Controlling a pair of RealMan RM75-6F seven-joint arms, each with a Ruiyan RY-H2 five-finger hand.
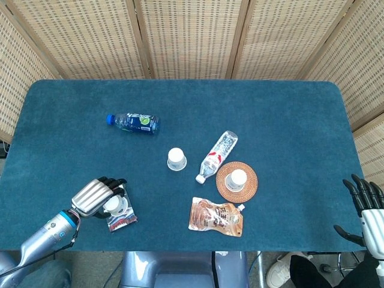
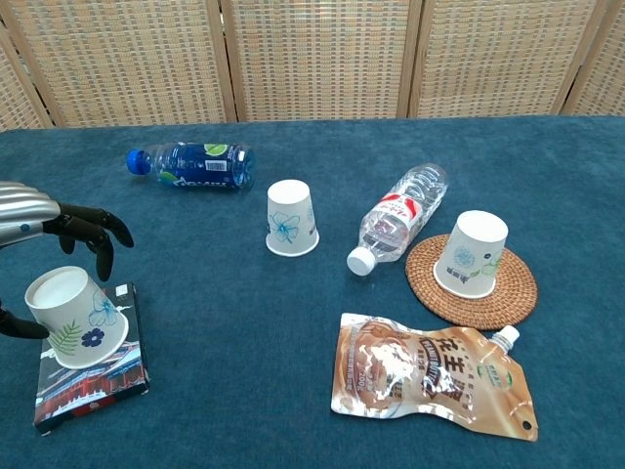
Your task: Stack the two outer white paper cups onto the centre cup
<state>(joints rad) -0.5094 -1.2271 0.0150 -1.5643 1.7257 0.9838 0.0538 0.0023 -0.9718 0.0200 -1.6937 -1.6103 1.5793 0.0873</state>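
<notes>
Three white paper cups stand upside down on the blue table. The left cup (image 1: 111, 205) (image 2: 71, 316) sits on a small printed pack (image 1: 123, 219) (image 2: 94, 377). The centre cup (image 1: 176, 159) (image 2: 292, 218) stands alone. The right cup (image 1: 238, 178) (image 2: 471, 253) rests on a woven coaster (image 1: 249, 186) (image 2: 514, 293). My left hand (image 1: 96, 195) (image 2: 51, 221) arches over the left cup, fingers curled down on its far side and thumb by its near side, not closed on it. My right hand (image 1: 366, 207) hangs open past the table's right edge.
A blue-labelled bottle (image 1: 135, 122) (image 2: 192, 164) lies at the back left. A clear bottle (image 1: 218, 155) (image 2: 400, 227) lies between the centre and right cups. A brown pouch (image 1: 216, 217) (image 2: 430, 376) lies flat near the front edge. A woven screen stands behind the table.
</notes>
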